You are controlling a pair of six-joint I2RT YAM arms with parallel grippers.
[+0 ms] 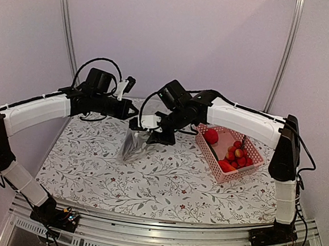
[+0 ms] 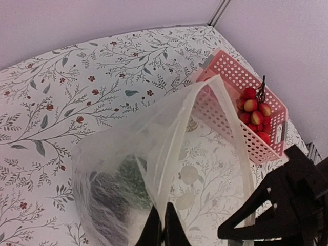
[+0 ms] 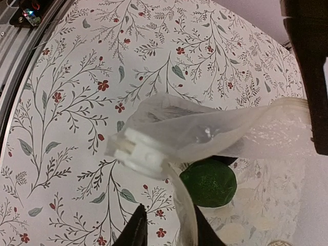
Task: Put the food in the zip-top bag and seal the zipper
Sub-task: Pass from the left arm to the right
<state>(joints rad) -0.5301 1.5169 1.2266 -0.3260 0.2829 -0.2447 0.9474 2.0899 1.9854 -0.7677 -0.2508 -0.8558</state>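
Observation:
The clear zip-top bag (image 1: 135, 146) sits on the flowered tablecloth between both grippers, its mouth held up and open. My left gripper (image 2: 164, 207) is shut on the rim of the bag (image 2: 169, 133). My right gripper (image 3: 168, 205) stands open, with the zipper strip (image 3: 183, 202) running between its fingers and lying against the right one. A white slider block (image 3: 137, 148) sits at the strip's end. A green round piece of food (image 3: 210, 182) lies inside the bag, seen as a dark mass (image 2: 115, 189) in the left wrist view. Red fruits (image 1: 211, 136) and a tomato cluster (image 2: 253, 110) lie in the pink basket.
The pink lattice basket (image 1: 255, 147) stands at the right of the table, close to the bag's mouth (image 2: 225, 77). White walls and two metal posts close off the back. The metal frame rail (image 3: 20, 31) runs along the near table edge.

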